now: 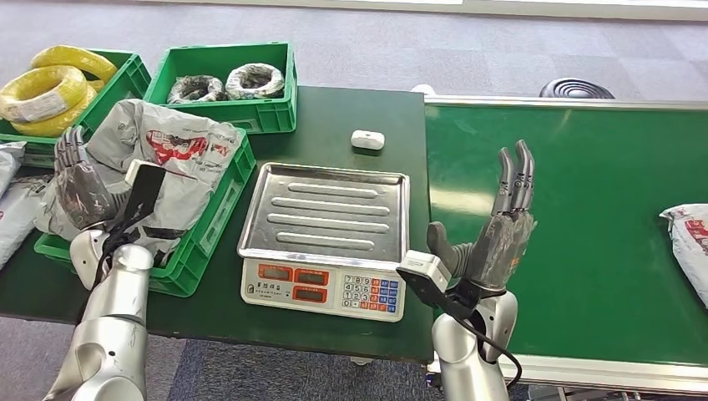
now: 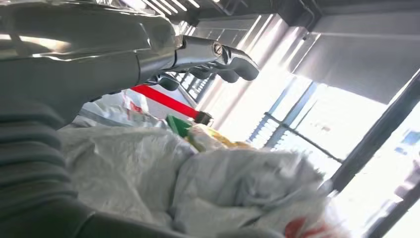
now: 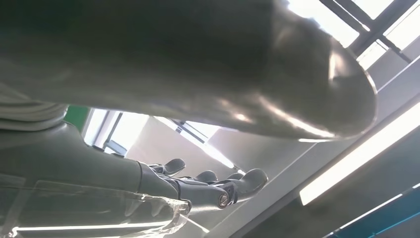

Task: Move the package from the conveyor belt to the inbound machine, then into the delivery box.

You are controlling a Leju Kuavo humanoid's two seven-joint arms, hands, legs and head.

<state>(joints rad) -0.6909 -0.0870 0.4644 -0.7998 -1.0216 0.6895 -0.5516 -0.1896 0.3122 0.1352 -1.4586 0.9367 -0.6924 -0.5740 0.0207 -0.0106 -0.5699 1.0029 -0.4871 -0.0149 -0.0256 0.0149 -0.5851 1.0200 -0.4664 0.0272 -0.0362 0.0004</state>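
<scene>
Package (image 1: 690,247) lies at the conveyor belt's (image 1: 584,209) right edge, a soft, crinkly poly bag, light and slippery by my guess. My right hand (image 1: 499,234) stands open, empty; I'd pinch a bunched fold.

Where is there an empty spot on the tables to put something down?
The scale's steel tray is bare. So is the belt between the right hand and the package at its far edge. The crate by the left hand is stuffed with a grey bag.
</scene>
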